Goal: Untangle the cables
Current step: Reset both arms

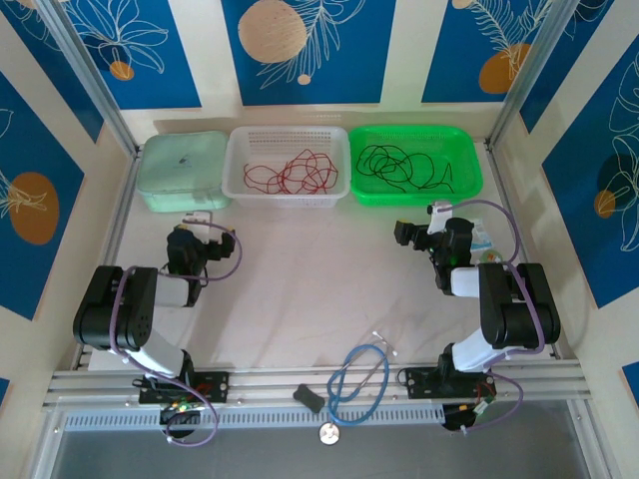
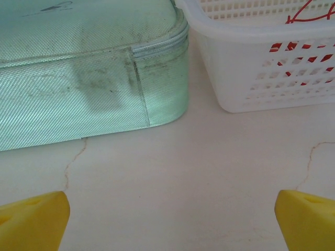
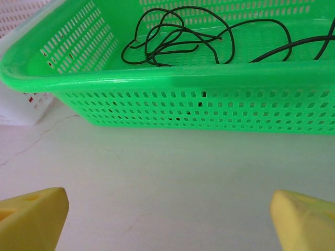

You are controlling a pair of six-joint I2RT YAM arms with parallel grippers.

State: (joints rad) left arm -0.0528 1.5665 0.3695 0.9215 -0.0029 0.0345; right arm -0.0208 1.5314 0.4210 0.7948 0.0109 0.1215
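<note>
Three containers being kept in a row along the far side of the table [image 1: 300,289]

A lidded box [image 1: 184,170] is being kept at the left end, a middle basket [image 1: 288,200] just beside it on the right, and a right basket [image 1: 469,185] just beside that. One cable bundle [image 1: 290,176] is being held inside the middle basket, and a second cable bundle [image 1: 404,165] inside the right basket. The left gripper [image 2: 167,219] is being held before the gap between box and middle basket, the right gripper [image 3: 167,219] before the right basket. A looped tube [image 1: 359,382] is being left at the near edge, between the arm bases.
</note>
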